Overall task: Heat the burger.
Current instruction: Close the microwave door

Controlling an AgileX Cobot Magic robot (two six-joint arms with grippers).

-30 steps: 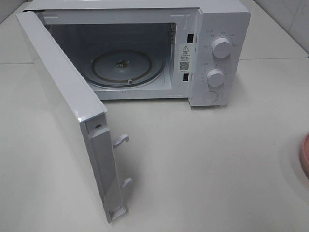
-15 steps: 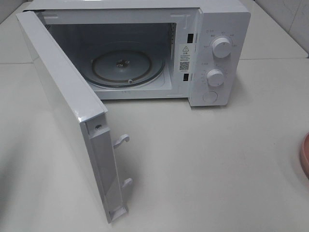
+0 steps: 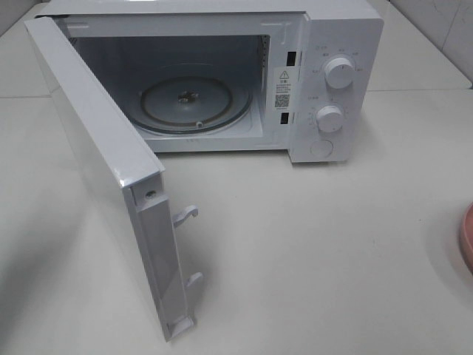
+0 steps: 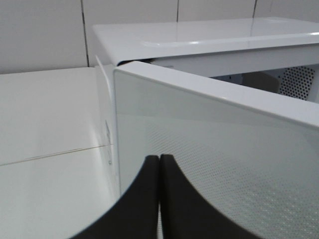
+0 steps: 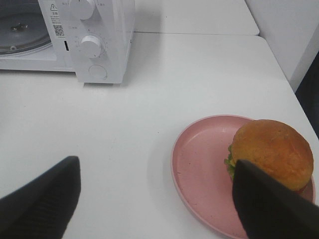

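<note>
Golden-brown and domed, the burger [image 5: 271, 149] sits toward one side of a smooth pink plate [image 5: 199, 164], well apart from the glossy white microwave [image 3: 336, 44], whose door [image 3: 96, 163] stands wide. The right gripper [image 5: 154, 199] hovers spread above the plate, holding nothing; better to close gently on the soft bun's sides. The left gripper [image 4: 159, 199] is clenched empty beside the perforated door.

Markings on the microwave

A white sticker [image 3: 282, 87] with a warning triangle and QR code sits on the microwave [image 3: 344, 29] front frame; its print, and the marks around the two dials [image 3: 339, 72], are too small to read.
</note>
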